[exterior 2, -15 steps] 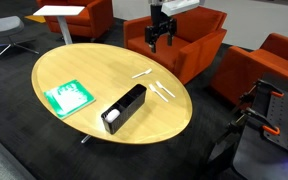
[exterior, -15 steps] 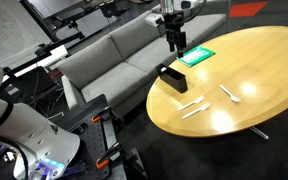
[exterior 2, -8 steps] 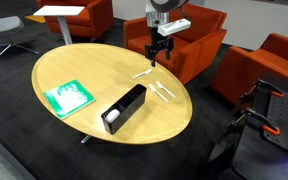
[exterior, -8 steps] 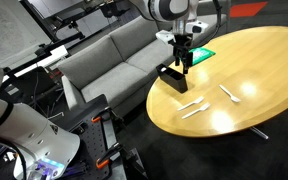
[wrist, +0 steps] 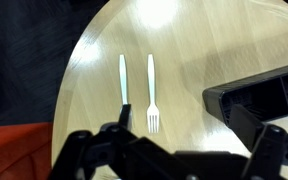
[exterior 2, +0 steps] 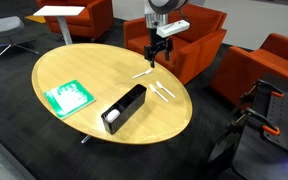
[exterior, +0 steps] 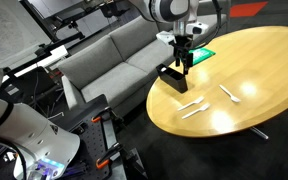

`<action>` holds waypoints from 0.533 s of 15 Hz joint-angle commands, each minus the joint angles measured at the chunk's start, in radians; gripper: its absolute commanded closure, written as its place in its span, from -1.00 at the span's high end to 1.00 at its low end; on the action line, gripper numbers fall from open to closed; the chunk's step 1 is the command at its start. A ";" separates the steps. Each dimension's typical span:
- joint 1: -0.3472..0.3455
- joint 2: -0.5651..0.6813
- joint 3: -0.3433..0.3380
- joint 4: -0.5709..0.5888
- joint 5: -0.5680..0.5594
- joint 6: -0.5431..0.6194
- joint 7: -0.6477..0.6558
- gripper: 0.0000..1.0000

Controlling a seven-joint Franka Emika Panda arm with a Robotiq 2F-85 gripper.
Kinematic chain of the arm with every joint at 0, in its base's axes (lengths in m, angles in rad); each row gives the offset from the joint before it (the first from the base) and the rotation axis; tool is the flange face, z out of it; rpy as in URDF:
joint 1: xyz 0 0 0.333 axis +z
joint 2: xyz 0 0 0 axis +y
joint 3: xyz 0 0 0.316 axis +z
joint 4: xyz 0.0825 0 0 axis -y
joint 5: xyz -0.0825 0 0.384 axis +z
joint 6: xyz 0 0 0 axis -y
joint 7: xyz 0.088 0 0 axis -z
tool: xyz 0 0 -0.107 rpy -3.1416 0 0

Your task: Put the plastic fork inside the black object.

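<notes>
Exterior view: my pincer (exterior: 185,67) hangs over the table (exterior: 264,60) near its edge. It is lower than a second ago and unmoved for the last half second. The box (exterior: 172,79) is just beside it.

Exterior view: pincer (exterior 2: 154,62) is above the white utensils (exterior 2: 162,92), touching none. The box (exterior 2: 124,108) is apart from them.

Wrist view: the fork (wrist: 152,95) lies flat on the table, tines toward me, beside a plain utensil (wrist: 123,78). The box (wrist: 259,95) is at right. Pincer (wrist: 199,128) is spread and empty.

Judgement: descent paused, grasp not begun; the fork sits left of centre.
</notes>
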 commanded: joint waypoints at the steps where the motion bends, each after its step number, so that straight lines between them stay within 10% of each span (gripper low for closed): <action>1: 0.003 0.099 -0.026 0.094 0.021 -0.016 -0.025 1.00; 8: -0.051 0.297 -0.018 0.234 0.051 -0.023 -0.128 1.00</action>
